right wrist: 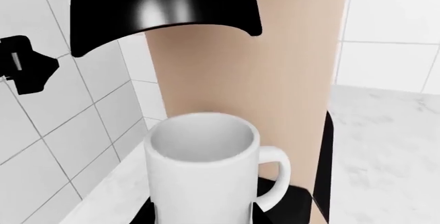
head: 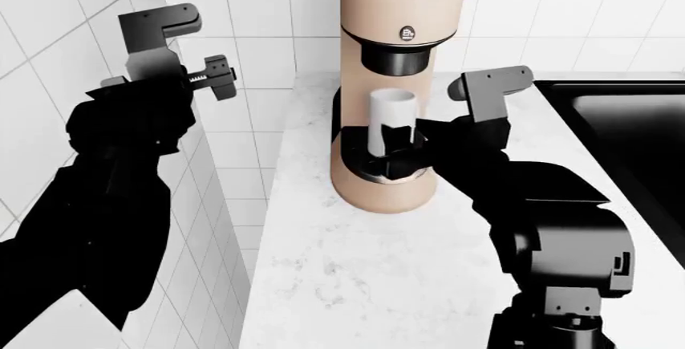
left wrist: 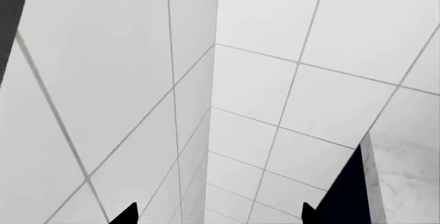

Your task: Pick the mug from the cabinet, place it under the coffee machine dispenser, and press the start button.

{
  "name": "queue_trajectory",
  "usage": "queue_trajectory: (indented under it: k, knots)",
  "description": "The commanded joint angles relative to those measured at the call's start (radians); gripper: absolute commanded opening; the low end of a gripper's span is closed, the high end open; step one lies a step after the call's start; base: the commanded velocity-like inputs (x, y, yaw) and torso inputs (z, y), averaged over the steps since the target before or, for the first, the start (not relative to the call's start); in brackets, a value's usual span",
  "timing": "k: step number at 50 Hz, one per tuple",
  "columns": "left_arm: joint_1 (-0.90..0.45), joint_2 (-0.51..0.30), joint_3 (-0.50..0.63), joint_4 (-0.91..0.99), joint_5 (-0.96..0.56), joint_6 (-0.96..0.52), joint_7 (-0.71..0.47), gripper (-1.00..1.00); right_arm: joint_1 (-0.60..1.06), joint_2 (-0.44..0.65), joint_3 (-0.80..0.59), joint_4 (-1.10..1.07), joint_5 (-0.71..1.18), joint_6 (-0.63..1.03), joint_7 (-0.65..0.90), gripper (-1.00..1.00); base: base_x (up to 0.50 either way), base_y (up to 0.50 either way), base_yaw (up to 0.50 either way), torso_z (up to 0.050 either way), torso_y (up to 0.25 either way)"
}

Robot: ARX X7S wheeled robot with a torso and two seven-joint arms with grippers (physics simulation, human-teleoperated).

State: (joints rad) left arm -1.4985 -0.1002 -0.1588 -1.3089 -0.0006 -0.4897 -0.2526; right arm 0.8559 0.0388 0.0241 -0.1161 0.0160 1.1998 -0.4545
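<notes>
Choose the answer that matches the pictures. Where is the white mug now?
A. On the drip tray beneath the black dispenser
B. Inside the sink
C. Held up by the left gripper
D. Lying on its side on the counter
A: the mug stands upright under the dispenser, at the right gripper.

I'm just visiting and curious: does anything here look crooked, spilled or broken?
Nothing stands out. The white mug stands upright under the coffee machine dispenser, at the right tool. No spill shows on the marble counter. The left tool hangs by the tiled wall, holding nothing.
</notes>
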Motion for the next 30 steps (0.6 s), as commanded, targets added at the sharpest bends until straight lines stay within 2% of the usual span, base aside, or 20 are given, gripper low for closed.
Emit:
queue_trajectory:
  k: [1,10,11,21,30]
  knots:
    - [0.001,0.002,0.001,0.0,0.0,0.0,0.001,1.0,0.009,0.002,-0.014,0.089,0.015,-0.06,0.023,-1.0,0.0,0.0,0.0,0.0,0.0]
    - [0.005,0.001,-0.002,0.0,0.0,0.0,0.001,1.0,0.009,0.01,-0.025,0.094,0.036,-0.061,0.034,-1.0,0.0,0.0,0.0,0.0,0.0]
    - [0.005,0.001,-0.002,0.0,-0.001,0.0,0.002,1.0,0.008,0.011,-0.026,0.093,0.038,-0.06,0.034,1.0,0.0,0.0,0.0,0.0,0.0]
    - [0.005,0.0,-0.006,0.0,0.0,-0.001,0.003,1.0,-0.006,0.013,-0.034,0.03,0.051,-0.027,0.066,1.0,0.0,0.0,0.0,0.0,0.0]
    - [0.004,0.0,-0.007,0.0,0.0,-0.002,0.001,1.0,-0.042,0.024,-0.015,-0.309,0.054,0.19,0.116,1.0,0.0,0.0,0.0,0.0,0.0]
